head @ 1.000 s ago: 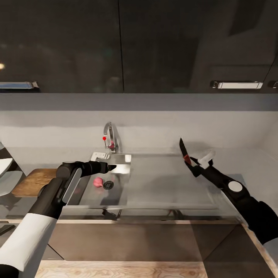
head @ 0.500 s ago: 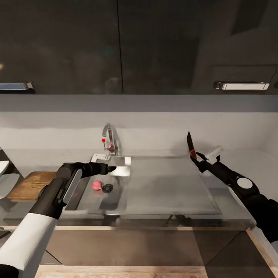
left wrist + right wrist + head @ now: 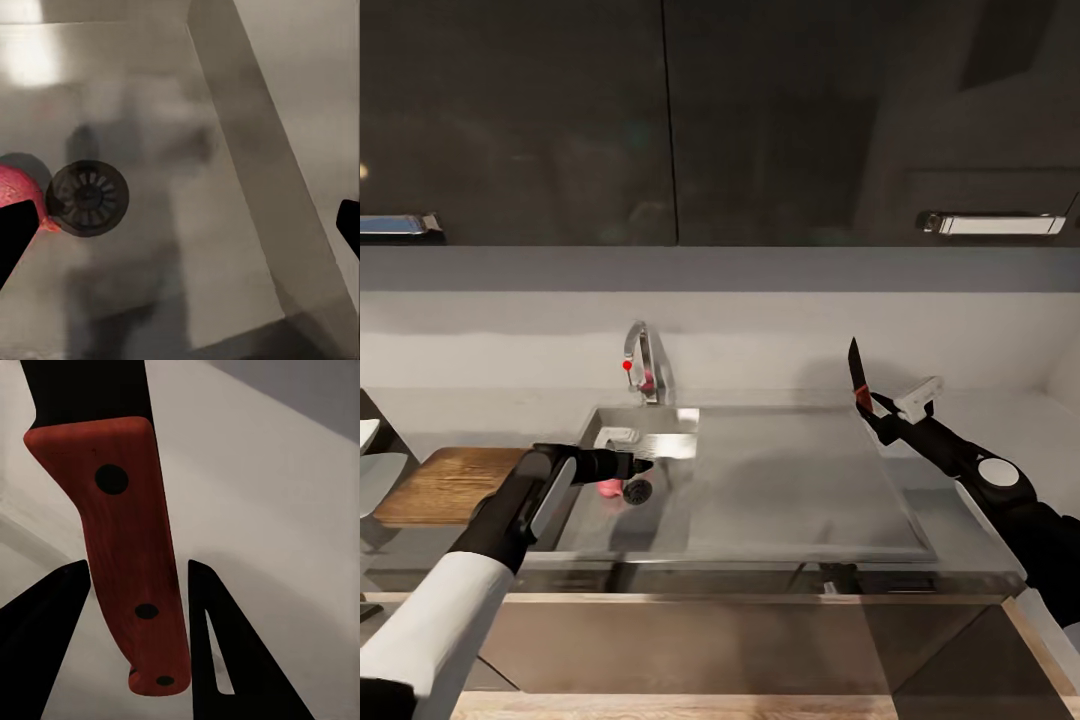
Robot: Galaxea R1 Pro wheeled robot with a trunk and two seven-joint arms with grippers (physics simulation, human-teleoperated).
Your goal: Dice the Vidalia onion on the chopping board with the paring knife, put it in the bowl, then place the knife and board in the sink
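Note:
The pinkish Vidalia onion (image 3: 606, 488) lies on the floor of the sink (image 3: 660, 520) beside the round drain (image 3: 638, 491). My left gripper (image 3: 644, 463) hangs open low in the basin, just above the onion and partly covering it. The left wrist view has the onion (image 3: 19, 189) next to one fingertip (image 3: 15, 236) and the drain (image 3: 88, 198) between the jaws. My right gripper (image 3: 870, 408) is shut on the red handle of the paring knife (image 3: 855, 372), dark blade up, over the drainboard's far right. The handle (image 3: 135, 555) sits between its fingers. The chopping board (image 3: 450, 485) lies left of the sink.
A chrome tap (image 3: 644, 362) with a red knob stands behind the basin. The flat steel drainboard (image 3: 800, 480) spreads right of it. A white bowl (image 3: 378, 470) is cut off at the left edge beyond the board. Black upper cabinets hang overhead.
My left gripper has dropped lower into the basin, closer to the onion. The right gripper still holds the knife upright and has shifted slightly right. The view has shifted a little.

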